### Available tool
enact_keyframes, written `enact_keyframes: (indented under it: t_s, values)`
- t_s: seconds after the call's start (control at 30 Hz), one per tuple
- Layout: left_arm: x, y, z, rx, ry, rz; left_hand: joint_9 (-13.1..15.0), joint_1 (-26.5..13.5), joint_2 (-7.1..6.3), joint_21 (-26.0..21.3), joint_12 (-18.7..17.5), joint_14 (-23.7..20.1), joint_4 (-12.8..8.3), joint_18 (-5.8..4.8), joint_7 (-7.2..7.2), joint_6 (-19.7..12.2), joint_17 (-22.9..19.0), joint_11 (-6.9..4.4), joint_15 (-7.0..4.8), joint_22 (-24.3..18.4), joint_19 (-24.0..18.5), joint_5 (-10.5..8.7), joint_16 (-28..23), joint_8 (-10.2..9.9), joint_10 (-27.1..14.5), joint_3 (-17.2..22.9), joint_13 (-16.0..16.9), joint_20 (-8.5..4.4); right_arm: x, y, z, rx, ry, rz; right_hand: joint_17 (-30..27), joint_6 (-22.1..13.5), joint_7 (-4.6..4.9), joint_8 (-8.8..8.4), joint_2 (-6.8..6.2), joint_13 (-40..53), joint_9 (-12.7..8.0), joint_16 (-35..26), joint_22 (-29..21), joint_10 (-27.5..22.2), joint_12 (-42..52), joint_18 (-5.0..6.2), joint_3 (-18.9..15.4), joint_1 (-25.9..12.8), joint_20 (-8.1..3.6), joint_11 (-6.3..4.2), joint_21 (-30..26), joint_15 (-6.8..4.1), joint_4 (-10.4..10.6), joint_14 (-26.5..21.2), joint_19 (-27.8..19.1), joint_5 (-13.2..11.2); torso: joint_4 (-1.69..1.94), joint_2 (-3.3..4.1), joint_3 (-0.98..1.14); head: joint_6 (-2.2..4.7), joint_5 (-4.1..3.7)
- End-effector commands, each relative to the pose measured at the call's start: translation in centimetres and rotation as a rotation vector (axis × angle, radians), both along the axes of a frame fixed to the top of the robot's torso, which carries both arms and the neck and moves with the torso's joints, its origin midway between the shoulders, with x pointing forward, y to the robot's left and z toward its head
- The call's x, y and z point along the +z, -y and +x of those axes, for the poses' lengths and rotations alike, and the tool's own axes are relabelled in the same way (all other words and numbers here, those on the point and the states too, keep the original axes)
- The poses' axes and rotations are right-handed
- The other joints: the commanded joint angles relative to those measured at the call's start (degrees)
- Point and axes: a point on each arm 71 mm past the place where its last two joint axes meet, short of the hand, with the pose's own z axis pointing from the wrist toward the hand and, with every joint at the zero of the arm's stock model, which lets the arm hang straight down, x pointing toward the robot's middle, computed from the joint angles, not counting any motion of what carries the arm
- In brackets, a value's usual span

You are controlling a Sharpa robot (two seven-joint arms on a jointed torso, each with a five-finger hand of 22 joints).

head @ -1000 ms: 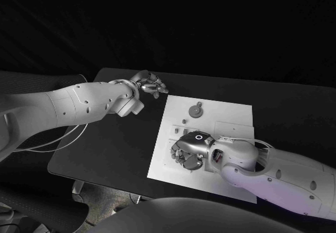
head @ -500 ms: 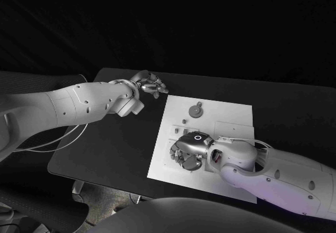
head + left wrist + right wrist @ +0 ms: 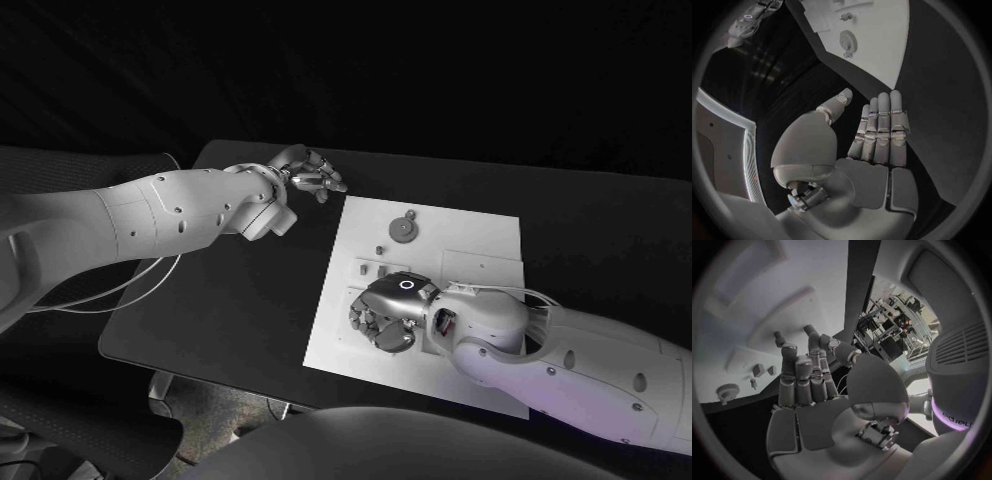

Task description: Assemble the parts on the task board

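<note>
My left hand [image 3: 306, 173] hangs over the black table [image 3: 216, 300], just beyond the far left corner of the task board [image 3: 462, 235]. The wrist camera there shows its fingers [image 3: 882, 125] straight and side by side with the thumb set off from them, and nothing in the palm, so that hand is idle and holds no part.

Moving across to the board itself: near its far edge sits a round gear-like part [image 3: 405, 229], apparently seated on its spot, with a small peg-like piece [image 3: 381, 249] just nearer me. Both lie well apart from either of my hands.

My right hand [image 3: 389, 310] is held above the near left area of the board, fingers curled toward the surface. From my right wrist camera I see the fingers [image 3: 801, 375] bent and their tips bunched well above the white plate, but I cannot tell whether a part sits between them. Two small pieces [image 3: 757, 370] and a gear [image 3: 726, 390] show farther along the board from those fingertips.

My judgement: the assembly is somewhere in the middle. One gear looks placed, my right hand seems busy with a piece, and several small parts look loose and unassembled.
</note>
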Motion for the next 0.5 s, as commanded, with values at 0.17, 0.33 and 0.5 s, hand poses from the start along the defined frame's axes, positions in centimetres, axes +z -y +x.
enact_keyframes:
  t_s: [0.17,0.33,0.5]
  values:
    - [0.05,0.21,0.00,-0.013,0.001,-0.002,-0.08,0.32,0.35,-0.30,-0.27,0.32,0.21,0.66,0.06,-0.31,0.11,0.36,0.00,0.07,0.45,0.09,-0.31,0.35,0.05,-0.19,-0.08,0.04,-0.41,0.14,0.13,0.007,-0.003,-0.028,0.03,1.24,0.95,0.17,0.51,-0.07,0.88,-0.20,0.54,0.49,-0.42,1.51,0.26,-0.10,-0.48,0.03,-0.03,-0.46,0.00,-0.07,0.03,0.28,-0.02,0.01,0.01,0.00,0.04]
    - [0.04,0.20,0.00,-0.013,0.000,-0.002,-0.08,0.32,0.35,-0.31,-0.28,0.33,0.21,0.66,0.06,-0.31,0.13,0.36,0.00,0.08,0.45,0.09,-0.34,0.36,0.05,-0.19,-0.07,0.04,-0.57,0.21,0.30,0.003,-0.006,-0.034,0.03,1.22,0.96,0.15,0.51,-0.07,0.88,-0.21,0.54,0.48,-0.46,1.51,0.26,-0.11,-0.48,0.03,-0.04,-0.46,0.00,-0.07,0.02,0.28,-0.03,0.01,0.02,0.00,0.07]
    - [0.04,0.21,0.00,-0.013,-0.001,-0.002,-0.09,0.33,0.35,-0.32,-0.29,0.34,0.21,0.66,0.06,-0.31,0.16,0.36,0.00,0.09,0.45,0.09,-0.36,0.36,0.06,-0.19,-0.07,0.04,-0.90,0.39,0.54,-0.005,-0.013,-0.044,0.03,1.20,0.97,0.13,0.51,-0.07,0.88,-0.22,0.54,0.46,-0.50,1.51,0.26,-0.13,-0.47,0.04,-0.06,-0.45,0.00,-0.09,0.00,0.27,0.00,0.00,0.03,0.00,0.08]
